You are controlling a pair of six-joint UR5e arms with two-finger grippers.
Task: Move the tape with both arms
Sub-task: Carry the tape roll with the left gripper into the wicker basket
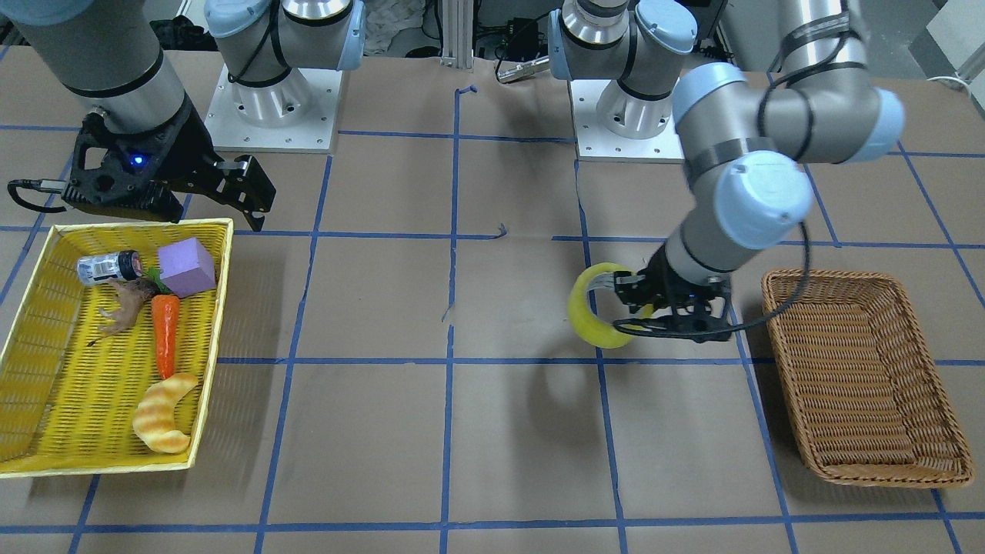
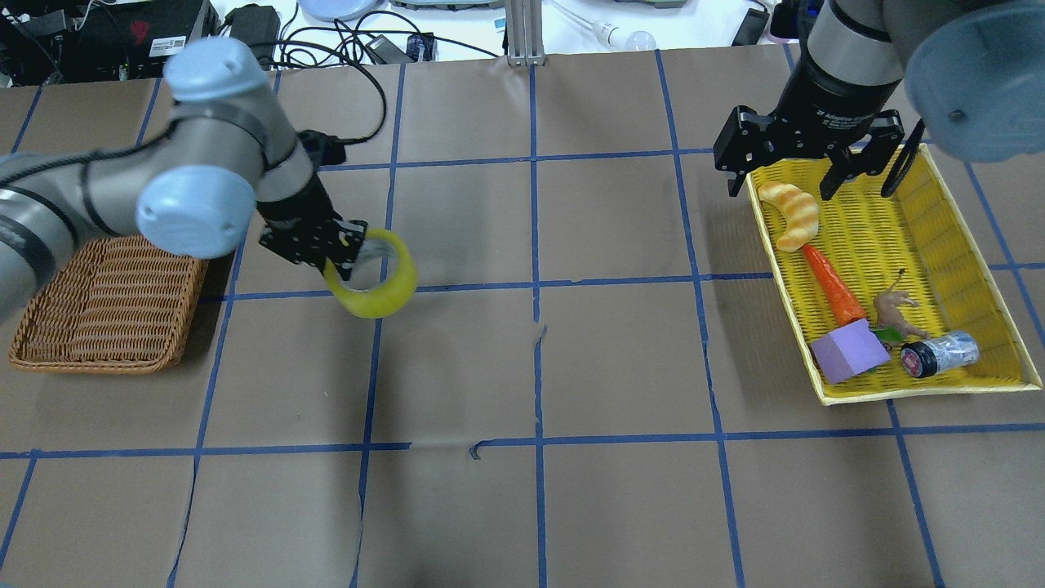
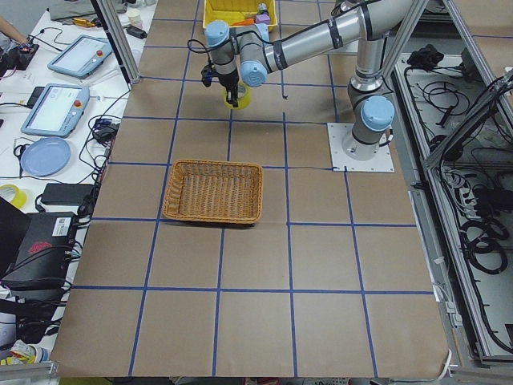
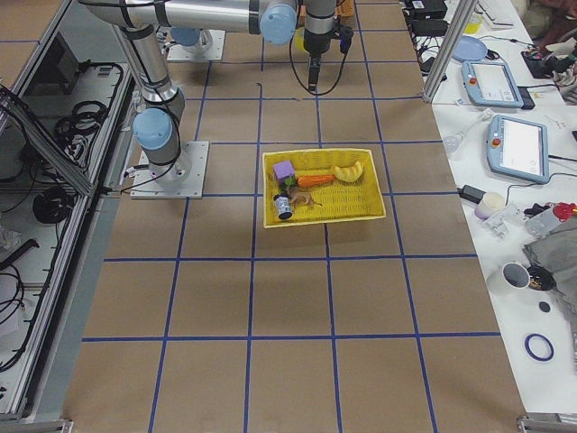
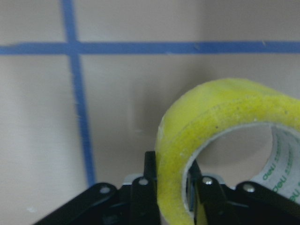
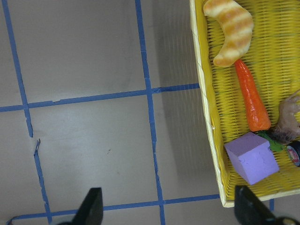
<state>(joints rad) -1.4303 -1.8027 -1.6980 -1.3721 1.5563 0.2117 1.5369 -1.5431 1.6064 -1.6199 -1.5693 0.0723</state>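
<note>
Over brown table [image 2: 571, 367], translucent yellow-green tape ring [image 2: 374, 304], whitish inside

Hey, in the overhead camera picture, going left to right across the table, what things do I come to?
wicker basket → tape → croissant → bottle. The carrot and the purple block overlap each other left to right, so I left them out.

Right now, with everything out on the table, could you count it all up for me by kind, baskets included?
baskets: 2, the yellow basket and the wicker basket
tape roll: 1
croissant: 1
carrot: 1
purple block: 1
brown figure: 1
small bottle: 1
Total: 8
</note>
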